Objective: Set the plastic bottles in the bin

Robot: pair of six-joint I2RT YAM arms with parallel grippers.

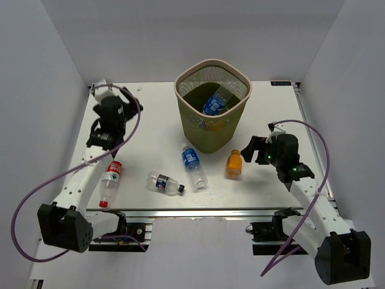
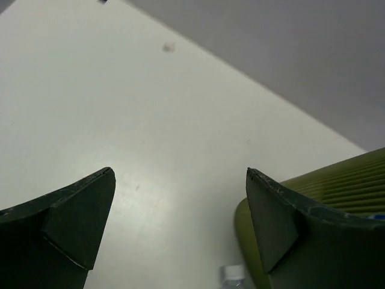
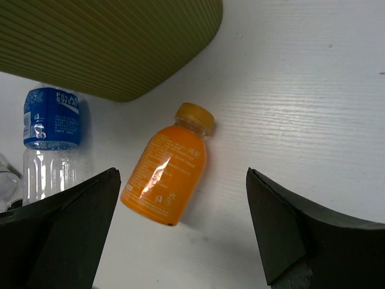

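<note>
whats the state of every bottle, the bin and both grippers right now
bin, upright, not yet holding all the bottles
bottle in the bin, blue-labelled, already inside
orange bottle, capped, lying on its side outside the bin
blue-labelled bottle, lying on its side outside the bin
dark-labelled bottle, lying on its side
red-labelled bottle, lying on its side
left gripper, open, empty
right gripper, open, empty, aimed at the orange bottle

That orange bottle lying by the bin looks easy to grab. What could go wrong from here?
The orange bottle lies on its side, so it might roll as the open right gripper closes. The bin wall and a blue-labelled bottle are near; a finger could nudge either. The bin's rim stands tall, so a low carry might knock it.
</note>
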